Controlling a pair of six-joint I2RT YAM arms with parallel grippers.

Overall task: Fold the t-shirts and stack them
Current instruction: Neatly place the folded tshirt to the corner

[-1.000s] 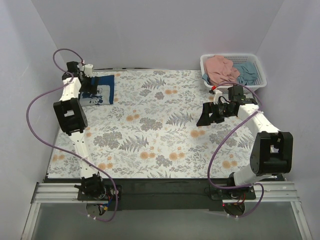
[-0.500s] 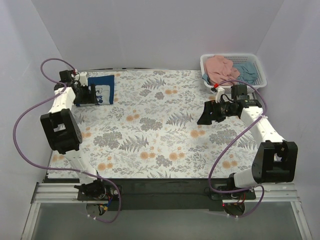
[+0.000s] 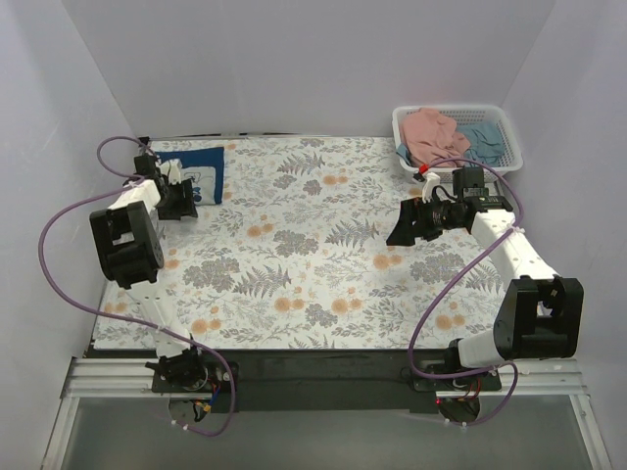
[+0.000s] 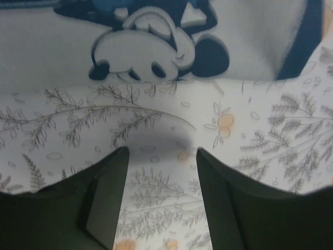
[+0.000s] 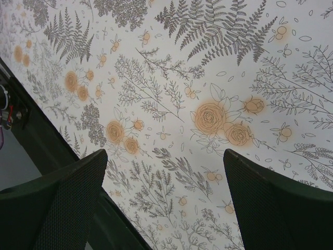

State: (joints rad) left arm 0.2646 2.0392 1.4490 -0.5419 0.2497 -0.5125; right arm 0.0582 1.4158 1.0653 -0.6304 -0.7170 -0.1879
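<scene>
Lying in the far-right basket (image 3: 451, 108): pink t-shirt (image 3: 429, 132), teal t-shirt (image 3: 485, 139).

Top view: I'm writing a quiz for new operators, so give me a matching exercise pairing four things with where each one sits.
Things:
1. navy t-shirt
2. pink t-shirt
3. teal t-shirt
4. right hand

Places:
a. right side of the basket
b. far left corner of the table
c. above the table's right half, open and empty
d. left side of the basket

Pairs: 1-b, 2-d, 3-a, 4-c
</scene>
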